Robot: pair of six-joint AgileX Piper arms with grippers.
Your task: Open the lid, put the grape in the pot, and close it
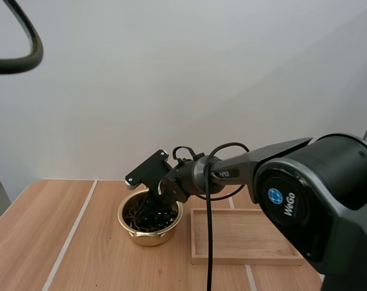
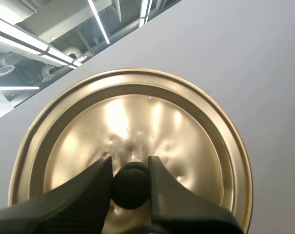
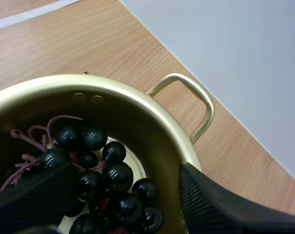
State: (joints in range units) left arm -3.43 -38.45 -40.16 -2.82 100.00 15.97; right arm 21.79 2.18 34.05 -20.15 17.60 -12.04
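Note:
A gold pot (image 1: 150, 236) stands on the wooden table with a bunch of dark grapes (image 1: 148, 219) inside it. My right gripper (image 1: 151, 209) reaches down into the pot. In the right wrist view its fingers stand apart, one over the grapes (image 3: 106, 175), the other at the pot's rim (image 3: 137, 100), and the gripper (image 3: 127, 171) is open. The pot's loop handle (image 3: 201, 105) sticks out towards the wall. My left gripper (image 2: 130, 162) is shut on the black knob (image 2: 130, 187) of the gold lid (image 2: 137, 117), which it holds up in the air away from the pot.
A shallow wooden tray (image 1: 250, 235) lies just right of the pot, under my right arm. A white stripe runs across the tabletop (image 1: 68, 242) to the left of the pot. A plain wall rises behind the table's far edge.

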